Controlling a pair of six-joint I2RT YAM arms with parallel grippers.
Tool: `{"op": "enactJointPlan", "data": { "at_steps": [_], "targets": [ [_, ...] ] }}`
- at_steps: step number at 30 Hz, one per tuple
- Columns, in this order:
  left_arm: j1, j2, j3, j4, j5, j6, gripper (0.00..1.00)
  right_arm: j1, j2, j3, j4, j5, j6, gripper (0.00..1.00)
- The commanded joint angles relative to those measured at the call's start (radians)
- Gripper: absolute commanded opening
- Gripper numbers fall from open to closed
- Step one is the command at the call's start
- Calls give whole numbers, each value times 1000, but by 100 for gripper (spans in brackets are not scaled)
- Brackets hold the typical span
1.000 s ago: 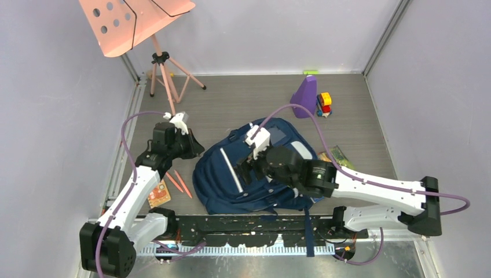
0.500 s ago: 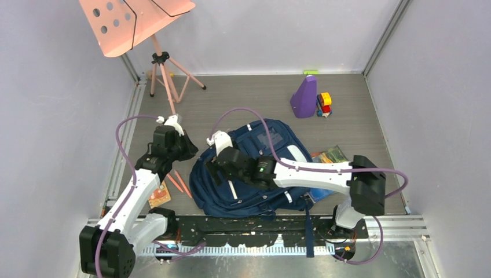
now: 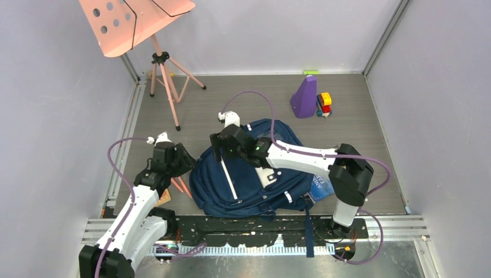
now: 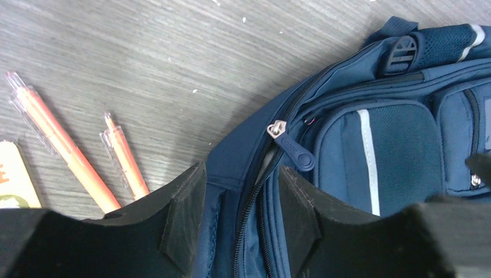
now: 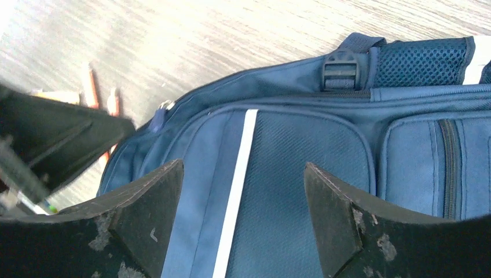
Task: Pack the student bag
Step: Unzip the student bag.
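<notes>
The student bag [image 3: 255, 182] lies flat mid-table, navy with white stripes. My left gripper [image 3: 189, 164] is at its left edge. In the left wrist view it [image 4: 240, 223] is open, and the bag's zip seam [image 4: 257, 202] runs between the black fingers [image 4: 184, 217], just short of a blue zip pull [image 4: 292, 147]. My right gripper [image 3: 220, 149] hangs over the bag's upper left part. In the right wrist view it [image 5: 243, 226] is wide open above the front pocket's white stripe [image 5: 240, 156], with nothing held.
Two orange pens [image 4: 69, 153] and a card [image 4: 14, 182] lie on the table left of the bag. A pink music stand [image 3: 136, 23] is at the back left. A purple cone-like object [image 3: 304, 95] and a small toy [image 3: 324, 104] sit at the back right. A book [image 3: 321, 185] pokes out under the bag's right side.
My left gripper has gone from shut to open and shifted nearer, down along the bag's left edge. The right arm swung left across the bag, then up to its upper left.
</notes>
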Motion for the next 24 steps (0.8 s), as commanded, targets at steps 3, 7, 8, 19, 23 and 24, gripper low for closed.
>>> {"op": "enactJointPlan", "data": {
  "at_steps": [3, 7, 8, 19, 23, 24],
  "targets": [
    [1, -22, -38, -24, 24, -59, 50, -36, 98, 142, -17, -71, 121, 79],
    [2, -18, -73, 4, 93, -81, 42, -36, 186, 234, -46, -112, 200, 73],
    [1, -19, -83, 14, 106, -87, 40, -36, 202, 260, -47, -122, 222, 73],
    [1, -24, -117, 47, 146, -95, 8, -19, 353, 377, -73, -233, 271, 65],
    [1, -16, -119, 48, 153, -89, 1, -4, 368, 370, -68, -257, 276, 61],
    [1, -16, -119, 48, 154, -89, 0, 1, 373, 369, -68, -260, 276, 60]
  ]
}}
